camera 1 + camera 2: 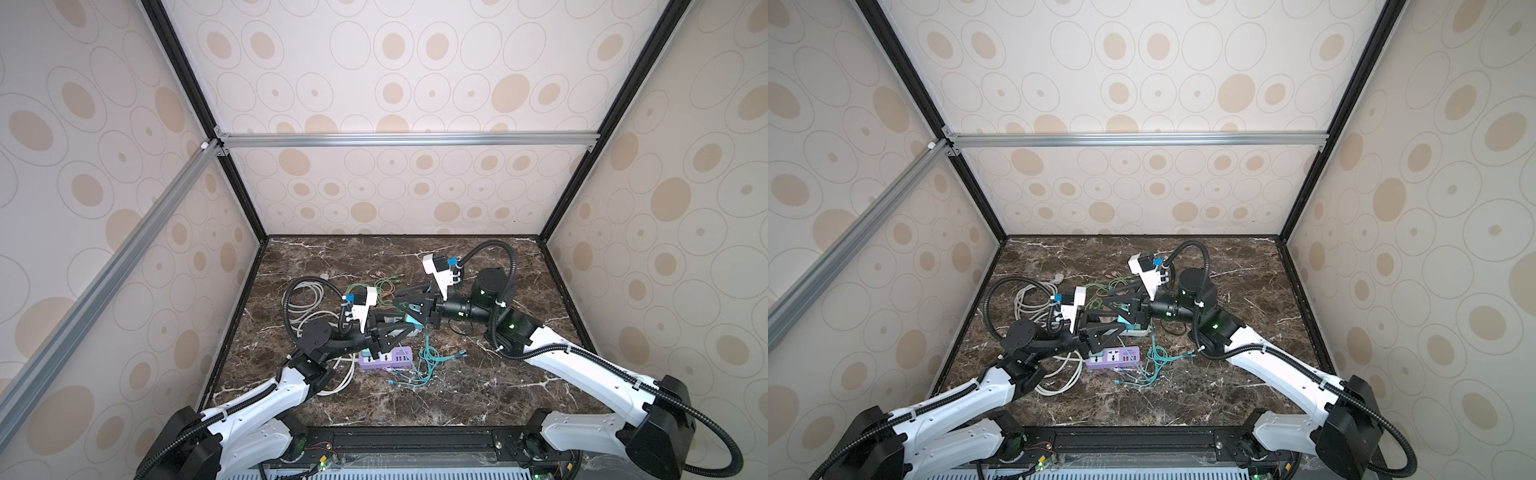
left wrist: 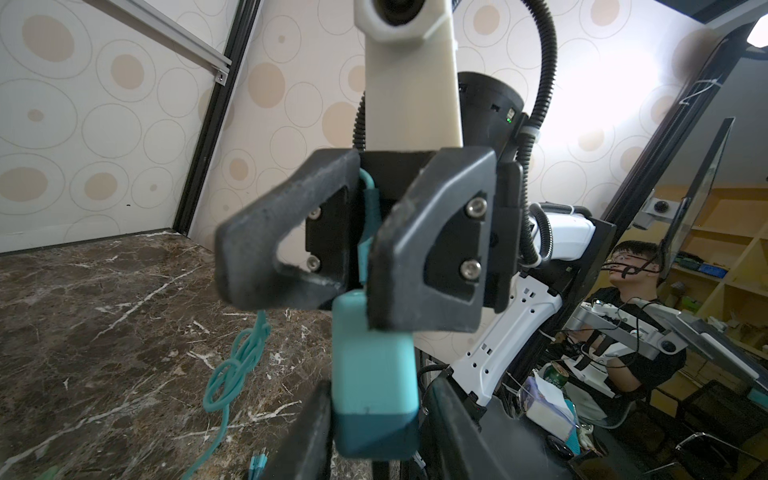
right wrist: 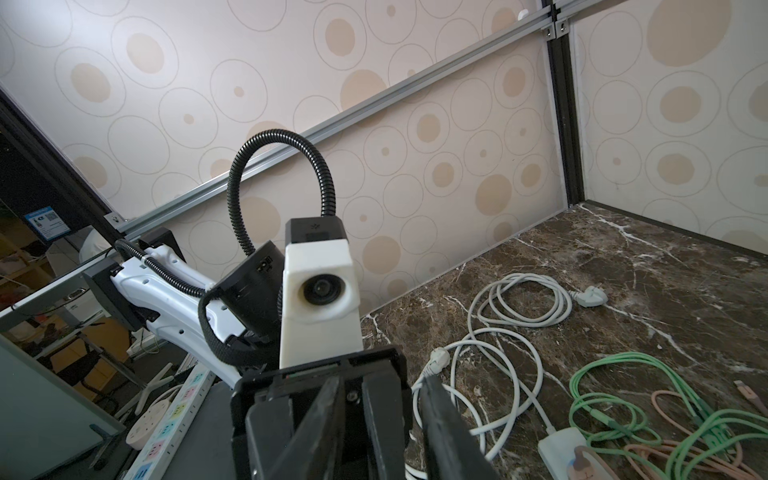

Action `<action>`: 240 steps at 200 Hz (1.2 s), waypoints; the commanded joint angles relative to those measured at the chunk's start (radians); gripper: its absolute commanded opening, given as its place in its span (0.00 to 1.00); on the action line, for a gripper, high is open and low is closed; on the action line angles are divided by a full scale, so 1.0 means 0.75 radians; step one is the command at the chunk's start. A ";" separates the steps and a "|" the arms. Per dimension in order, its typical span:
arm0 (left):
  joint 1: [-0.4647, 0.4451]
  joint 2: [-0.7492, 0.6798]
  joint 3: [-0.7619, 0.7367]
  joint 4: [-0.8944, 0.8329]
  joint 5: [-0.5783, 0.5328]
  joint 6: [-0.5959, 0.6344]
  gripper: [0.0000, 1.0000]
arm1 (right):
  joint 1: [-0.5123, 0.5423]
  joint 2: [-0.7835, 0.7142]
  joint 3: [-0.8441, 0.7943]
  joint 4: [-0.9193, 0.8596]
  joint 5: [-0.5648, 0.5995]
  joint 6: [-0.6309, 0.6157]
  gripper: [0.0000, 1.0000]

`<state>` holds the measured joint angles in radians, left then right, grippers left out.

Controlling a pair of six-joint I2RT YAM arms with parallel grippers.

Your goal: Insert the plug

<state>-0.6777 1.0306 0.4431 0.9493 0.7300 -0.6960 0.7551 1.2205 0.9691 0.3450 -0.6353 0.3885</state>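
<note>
The plug is not yet in. The teal rectangular plastic plug block (image 2: 374, 374), darker teal at one end, hangs in the air between the two arms above the dark marbled stone desk (image 1: 478, 386). Its thin teal cable (image 2: 237, 365) trails down in loops. The right pincer (image 2: 353, 270) stands narrowly parted and grips the block's cable end. The left pincer (image 2: 378, 390) flanks the darker end with a finger close on each side; I cannot tell whether it clamps the block or only brackets it. The purple plastic power strip (image 1: 386, 359) lies flat on the desk just below, and its visible socket is empty. This looks like a hand-over between the arms; aligning the plug and pushing it in are left.
</note>
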 commanded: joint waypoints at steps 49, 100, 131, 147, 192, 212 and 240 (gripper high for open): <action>-0.017 -0.025 0.053 0.077 0.002 -0.019 0.05 | -0.009 -0.057 -0.025 0.058 -0.001 0.006 0.20; -0.015 -0.106 0.063 -0.030 -0.082 0.029 0.00 | -0.009 -0.099 -0.054 -0.012 -0.027 -0.003 0.48; -0.017 -0.161 0.078 -0.124 -0.112 0.071 0.00 | -0.009 -0.149 -0.095 -0.061 -0.040 0.000 0.57; -0.017 -0.180 0.079 -0.144 -0.122 0.079 0.00 | -0.008 -0.176 -0.116 -0.078 -0.055 -0.001 0.59; -0.015 -0.178 0.094 -0.163 -0.127 0.077 0.00 | -0.007 -0.214 -0.147 -0.096 -0.105 -0.003 0.61; -0.016 -0.180 0.100 -0.157 -0.122 0.069 0.00 | -0.007 -0.212 -0.140 -0.130 -0.101 -0.018 0.61; -0.016 -0.195 0.105 -0.161 -0.120 0.064 0.00 | -0.007 -0.224 -0.156 -0.128 -0.093 -0.025 0.62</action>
<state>-0.6853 0.9089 0.4679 0.8005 0.6445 -0.6598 0.7513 1.0805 0.8688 0.2501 -0.6895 0.3813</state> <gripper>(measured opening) 0.277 0.617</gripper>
